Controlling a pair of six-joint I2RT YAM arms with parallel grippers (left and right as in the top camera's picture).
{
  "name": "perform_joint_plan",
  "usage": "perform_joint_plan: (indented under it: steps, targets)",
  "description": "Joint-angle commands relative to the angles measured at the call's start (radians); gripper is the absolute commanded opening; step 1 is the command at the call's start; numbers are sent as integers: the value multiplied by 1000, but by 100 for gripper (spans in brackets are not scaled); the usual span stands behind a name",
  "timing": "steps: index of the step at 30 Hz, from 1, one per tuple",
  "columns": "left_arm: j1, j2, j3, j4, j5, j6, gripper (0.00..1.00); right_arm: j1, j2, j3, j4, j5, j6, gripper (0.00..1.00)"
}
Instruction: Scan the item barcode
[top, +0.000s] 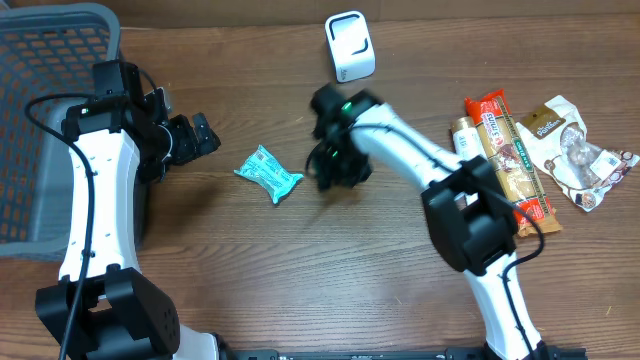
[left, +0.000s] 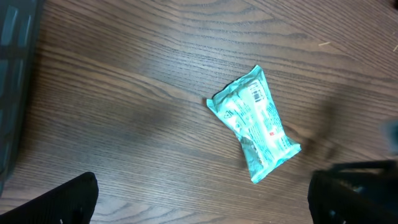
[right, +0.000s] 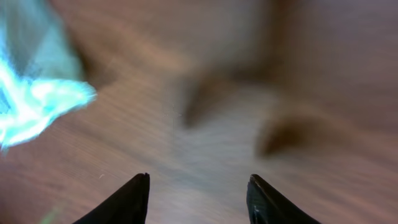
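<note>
The item, a teal plastic packet (top: 268, 172), lies flat on the wooden table between the two arms. In the left wrist view the packet (left: 258, 121) shows a small barcode label near its upper end. My left gripper (top: 200, 138) hovers to the packet's left, wide open and empty (left: 202, 199). My right gripper (top: 325, 172) is just right of the packet, close to the table. Its view is blurred; the jaws (right: 199, 177) stand apart with only bare wood between them, and the packet (right: 31, 106) sits off to the upper left. A white scanner (top: 350, 45) stands at the back.
A grey plastic basket (top: 40, 120) fills the left side behind the left arm. Several snack packages, among them a long bar wrapper (top: 510, 150) and a white bag (top: 575, 150), lie in a cluster at the right.
</note>
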Motion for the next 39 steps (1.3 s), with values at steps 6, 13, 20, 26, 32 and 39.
perform_joint_plan:
  steps: [6,13,20,26,32,39]
  targets:
    - [-6,5,15,0,-2,19,100,-87,-3,60,74,-364,25,71]
    - [-6,5,15,0,-2,19,100,3,-3,-25,257,-328,428,73]
    - [-6,5,15,0,-2,19,100,93,-3,-102,365,-154,593,69]
    - [-6,5,15,0,-2,19,100,115,-3,-140,436,-74,604,49]
    - [-6,5,15,0,-2,19,100,107,-3,-139,407,56,381,17]
    - [-6,5,15,0,-2,19,100,49,-4,-101,338,-4,37,5]
